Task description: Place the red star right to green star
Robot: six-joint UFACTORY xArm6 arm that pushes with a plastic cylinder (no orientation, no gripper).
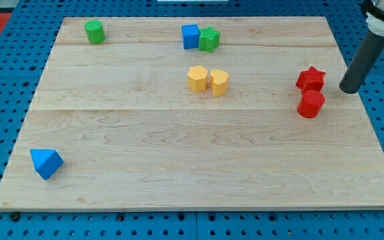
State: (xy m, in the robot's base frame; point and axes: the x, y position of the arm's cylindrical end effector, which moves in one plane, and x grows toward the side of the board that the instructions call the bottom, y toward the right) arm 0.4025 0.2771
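The red star (310, 79) lies at the board's right side, with a red cylinder (311, 104) just below it, touching or nearly touching. The green star (209, 39) sits near the view's top centre, pressed against the right side of a blue cube (190, 36). My tip (349, 90) rests on the board just right of the red star and the red cylinder, a small gap away from both. The red star is far to the right of the green star and lower in the view.
Two yellow blocks (197, 78) (219, 82) sit side by side at the centre, below the green star. A green cylinder (95, 31) is at the top left. A blue triangular block (46, 163) is at the lower left. The board's right edge (372, 113) is close to my tip.
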